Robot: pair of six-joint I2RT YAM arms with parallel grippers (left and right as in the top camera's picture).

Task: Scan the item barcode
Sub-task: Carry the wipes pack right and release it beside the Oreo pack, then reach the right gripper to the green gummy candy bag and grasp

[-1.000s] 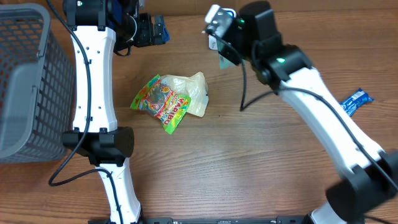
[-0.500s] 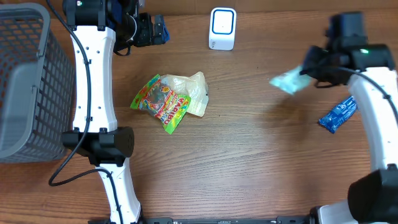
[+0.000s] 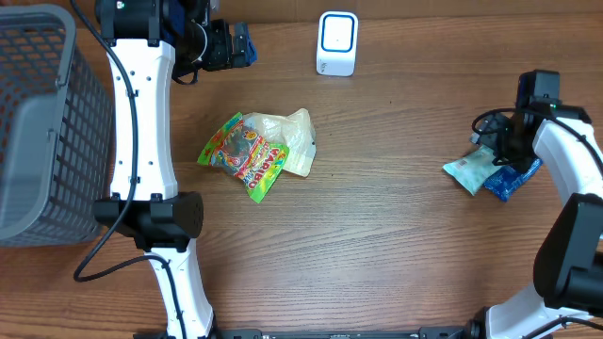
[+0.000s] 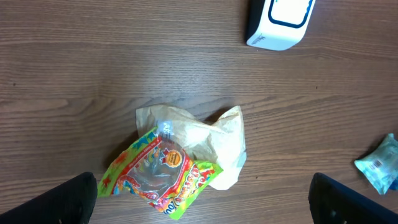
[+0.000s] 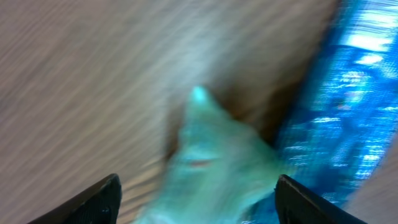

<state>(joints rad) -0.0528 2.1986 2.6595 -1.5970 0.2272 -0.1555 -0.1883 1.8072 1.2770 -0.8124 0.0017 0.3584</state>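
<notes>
A white barcode scanner with a blue ring (image 3: 336,42) stands at the table's back edge, also in the left wrist view (image 4: 280,22). A pale teal packet (image 3: 468,171) lies on the table at the right, touching a blue packet (image 3: 513,179). My right gripper (image 3: 504,151) hovers right over both. Its view is blurred: the teal packet (image 5: 217,168) lies between the wide-apart jaws, the blue packet (image 5: 348,106) beside it. That gripper (image 5: 196,202) is open. My left gripper (image 3: 231,44) stays high at the back left, open and empty (image 4: 202,208).
A colourful snack bag (image 3: 243,155) lies partly on a cream bag (image 3: 292,141) left of centre; both show in the left wrist view (image 4: 161,180) (image 4: 205,134). A grey mesh basket (image 3: 38,122) fills the far left. The left arm's white links run down the left side.
The right arm swung from the scanner to the table's right side with the teal packet. The packet now lies beside the blue one and the jaws have opened. The left arm stayed still.
</notes>
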